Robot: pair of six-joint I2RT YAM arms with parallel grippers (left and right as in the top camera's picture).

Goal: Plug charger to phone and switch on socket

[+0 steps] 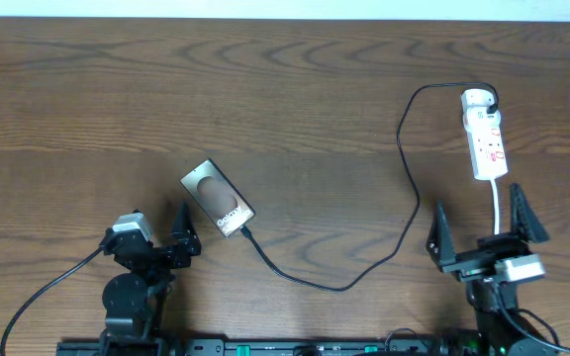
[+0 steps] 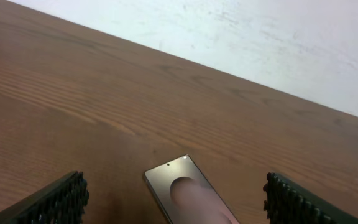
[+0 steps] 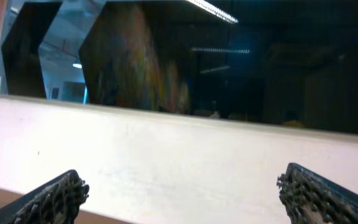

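Overhead view: the long thin black charger cable [image 1: 339, 288] runs from the rounded far end of the narrow white power strip with red marks [image 1: 486, 138], loops down across the brown wooden table [image 1: 295, 109] and reaches the near short edge of the small flat dark-framed phone with the brownish screen [image 1: 217, 198]. I honestly can't tell if the tip is actually seated in the port or just lying against it.

Handling-wise, I reckon the cable is light and floppy, so grabbing it mid-run would just drag slack. I'd take it right behind the plug tip, where it's stiffest. The phone looks like a slick, thin slab lying flat and tilted. It'd probably skate on the wood if pushed, so pinch it across its long edges or brace it.

The left gripper [image 1: 161, 237] has its jaws spread wide with nothing in them. The phone sits just ahead of it, and in the left wrist view its far corner shows between the two fingers. The cable end is ahead and to that gripper's right.

The right gripper [image 1: 480, 229] is also wide open and empty. The strip lies straight ahead, beyond its fingertips, with the thicker white cord [image 1: 500, 203] running back between them. The switch needs a light poke, but I can't make it out here.
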